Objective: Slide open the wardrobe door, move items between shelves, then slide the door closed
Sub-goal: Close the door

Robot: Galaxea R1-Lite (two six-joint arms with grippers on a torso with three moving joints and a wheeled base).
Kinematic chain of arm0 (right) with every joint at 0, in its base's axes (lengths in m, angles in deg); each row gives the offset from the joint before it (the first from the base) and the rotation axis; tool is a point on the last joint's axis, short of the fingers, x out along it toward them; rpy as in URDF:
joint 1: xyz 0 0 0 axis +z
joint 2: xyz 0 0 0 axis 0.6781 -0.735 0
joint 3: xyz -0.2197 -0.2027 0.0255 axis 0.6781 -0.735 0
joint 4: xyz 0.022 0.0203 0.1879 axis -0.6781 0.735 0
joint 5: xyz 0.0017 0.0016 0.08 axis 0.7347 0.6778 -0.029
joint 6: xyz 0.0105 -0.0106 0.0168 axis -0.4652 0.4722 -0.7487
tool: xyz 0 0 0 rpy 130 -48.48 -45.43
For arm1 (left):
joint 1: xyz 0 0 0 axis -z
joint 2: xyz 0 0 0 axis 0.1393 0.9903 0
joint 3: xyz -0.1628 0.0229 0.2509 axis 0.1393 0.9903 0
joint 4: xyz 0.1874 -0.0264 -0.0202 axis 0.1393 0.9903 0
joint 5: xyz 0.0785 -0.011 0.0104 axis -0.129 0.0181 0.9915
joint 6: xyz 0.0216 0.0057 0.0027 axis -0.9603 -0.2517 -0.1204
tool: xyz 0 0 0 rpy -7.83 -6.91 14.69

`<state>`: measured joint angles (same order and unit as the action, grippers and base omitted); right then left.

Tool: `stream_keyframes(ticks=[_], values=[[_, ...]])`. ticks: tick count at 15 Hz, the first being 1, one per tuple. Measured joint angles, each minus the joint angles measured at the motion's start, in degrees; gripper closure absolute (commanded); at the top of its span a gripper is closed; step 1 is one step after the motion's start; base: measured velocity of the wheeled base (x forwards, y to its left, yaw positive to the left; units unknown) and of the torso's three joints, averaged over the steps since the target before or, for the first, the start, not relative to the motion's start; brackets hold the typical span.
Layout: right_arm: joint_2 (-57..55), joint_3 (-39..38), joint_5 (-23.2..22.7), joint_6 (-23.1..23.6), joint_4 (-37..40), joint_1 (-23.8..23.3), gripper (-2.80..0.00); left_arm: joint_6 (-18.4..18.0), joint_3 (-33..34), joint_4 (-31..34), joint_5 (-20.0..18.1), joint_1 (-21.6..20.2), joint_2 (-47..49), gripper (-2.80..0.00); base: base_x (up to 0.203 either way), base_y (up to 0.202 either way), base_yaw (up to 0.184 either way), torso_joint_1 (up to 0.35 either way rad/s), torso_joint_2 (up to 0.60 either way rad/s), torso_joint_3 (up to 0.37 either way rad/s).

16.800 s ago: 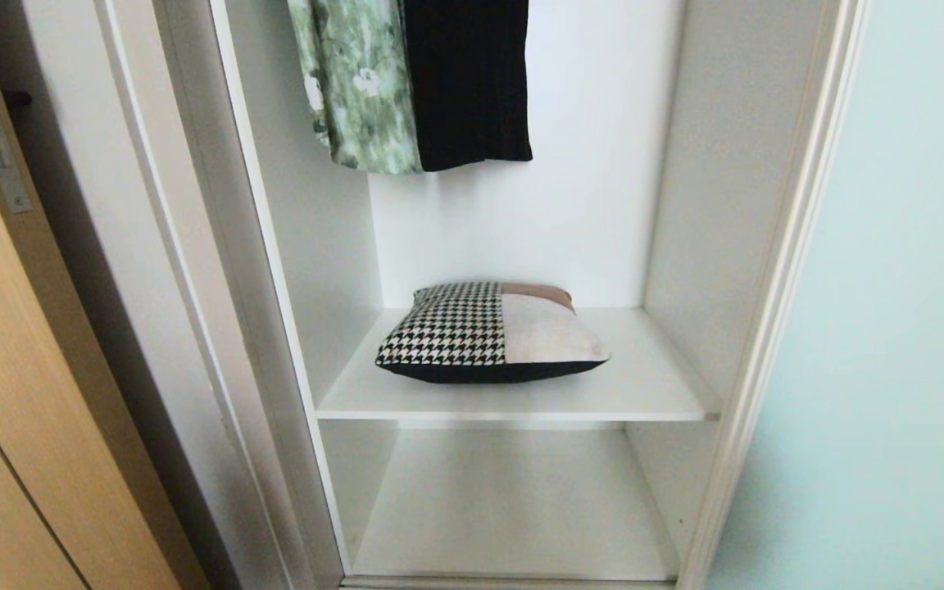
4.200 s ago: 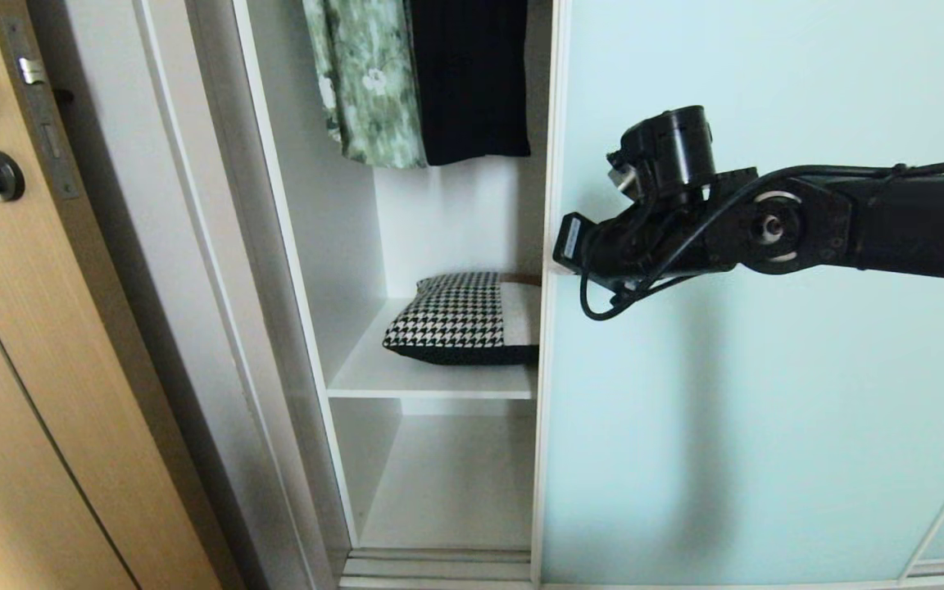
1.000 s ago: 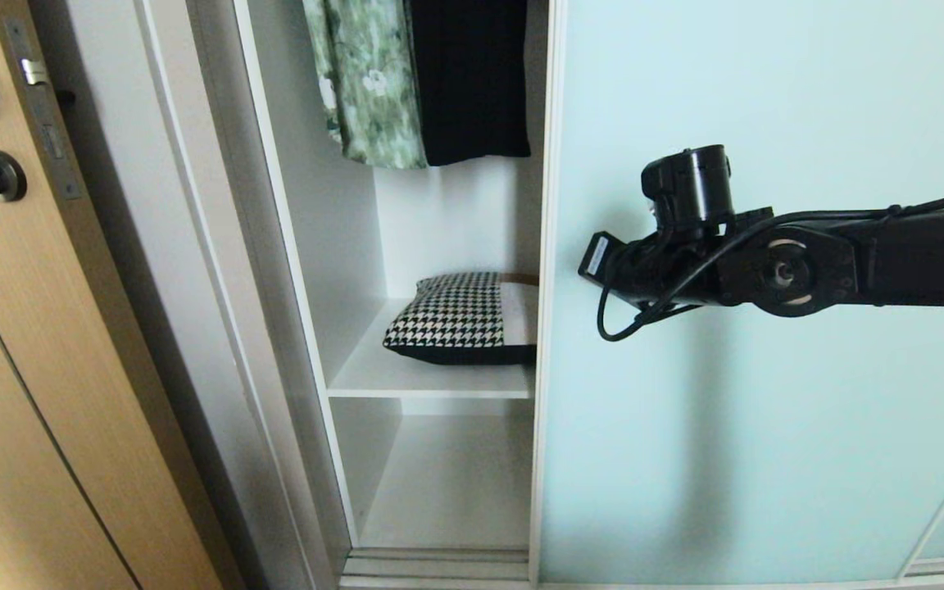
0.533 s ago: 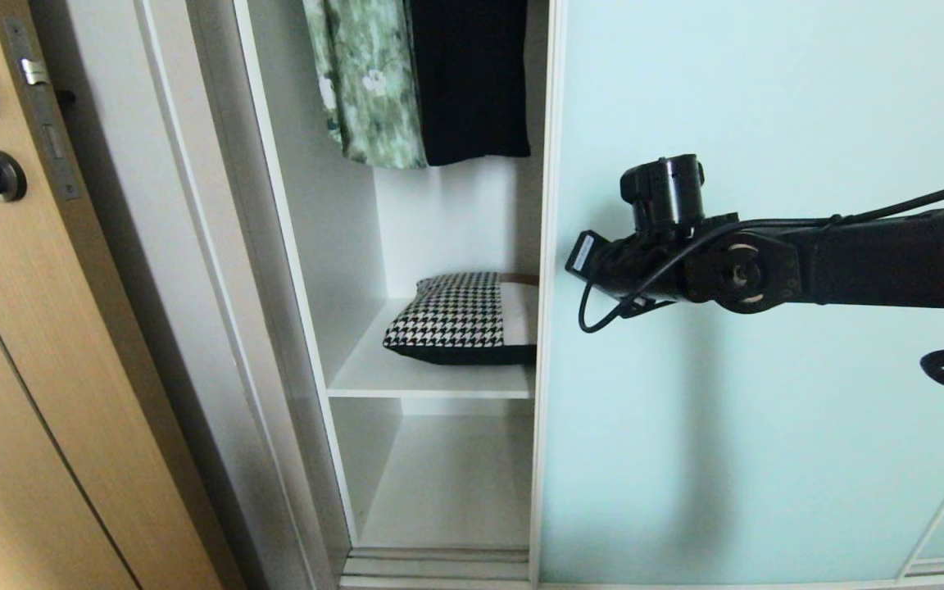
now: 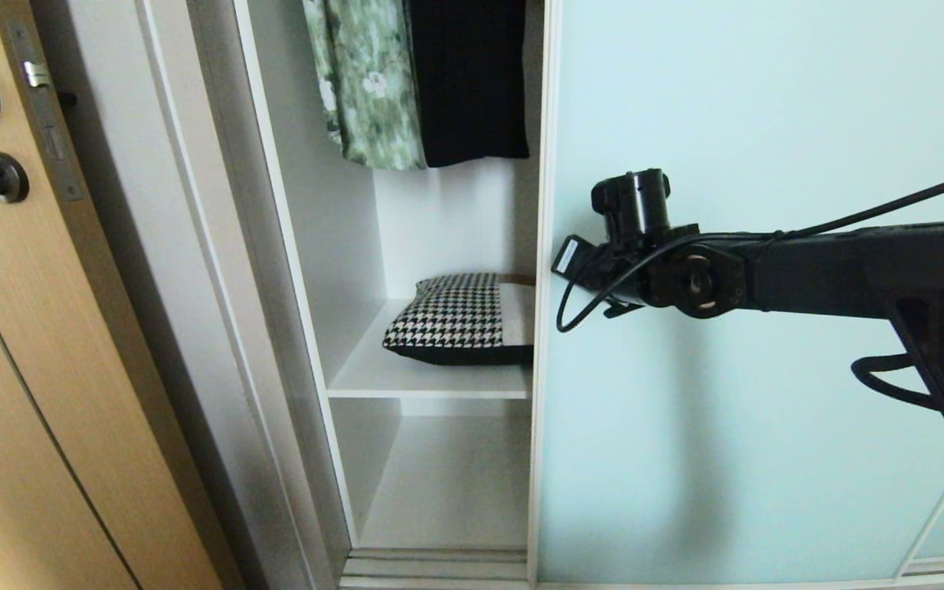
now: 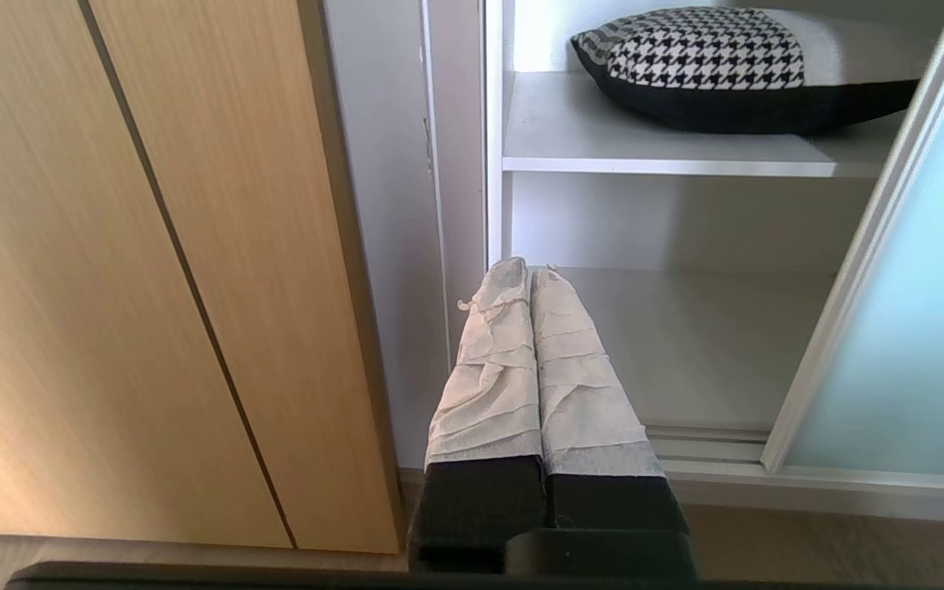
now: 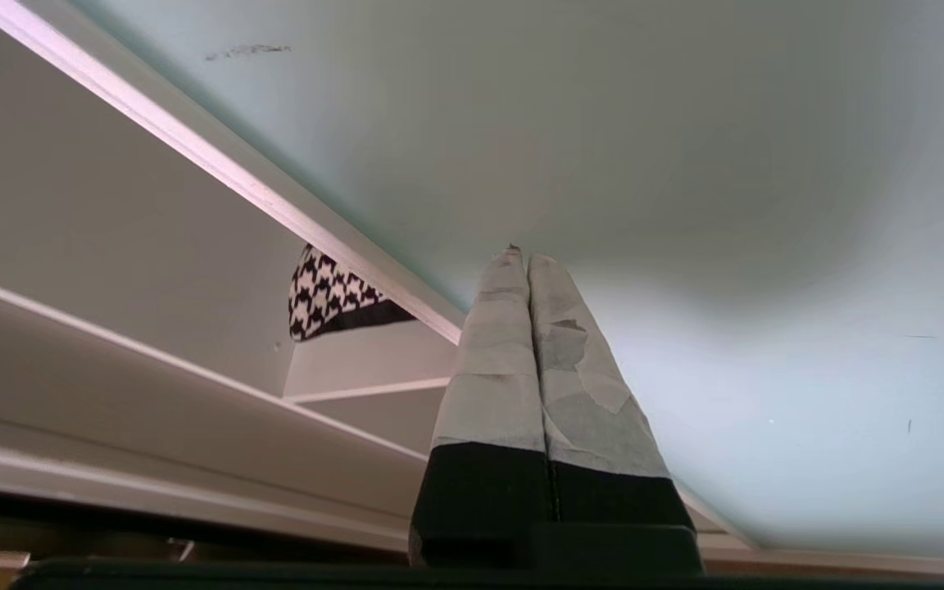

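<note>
The sliding wardrobe door (image 5: 767, 98), a frosted pale aqua panel, covers the right part of the wardrobe, and its white frame edge (image 5: 539, 328) cuts across the cushion. The houndstooth and grey cushion (image 5: 460, 319) (image 6: 726, 61) (image 7: 324, 291) lies on the upper shelf (image 5: 431, 378); the lower shelf (image 5: 447, 492) is bare. My right arm (image 5: 808, 279) reaches across the door, its wrist near the frame edge. The right gripper (image 7: 521, 256) is shut and empty, tips at the glass beside the frame. My left gripper (image 6: 529, 274) is shut and empty, low by the wardrobe's left post.
A tan wood door with a black knob (image 5: 1, 176) stands at the left. A green floral garment (image 5: 365, 82) and a black garment (image 5: 468, 82) hang above the cushion. The sliding track (image 5: 431, 565) runs along the wardrobe's bottom.
My right arm has moved left along the glass and risen, bringing its wrist close to the door's frame edge. The frame edge stands a touch further left. The cushion has stayed put.
</note>
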<state>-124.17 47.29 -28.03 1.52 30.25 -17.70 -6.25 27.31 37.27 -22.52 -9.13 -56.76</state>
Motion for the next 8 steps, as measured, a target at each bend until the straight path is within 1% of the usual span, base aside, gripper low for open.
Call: stream_keyframes(ticks=[4,8], values=[[-1.64,0.76,0.36,-0.09,-0.56,0.82,0.0,-0.02,0.0,0.02,0.0,0.0,0.0,0.0,0.0,0.0,0.0,0.0,0.0,0.0],[-2.28,0.9,0.29,0.22,-0.23,3.23,0.0,-0.01,0.0,-0.01,0.0,0.0,0.0,0.0,0.0,0.0,0.0,0.0,0.0,0.0]])
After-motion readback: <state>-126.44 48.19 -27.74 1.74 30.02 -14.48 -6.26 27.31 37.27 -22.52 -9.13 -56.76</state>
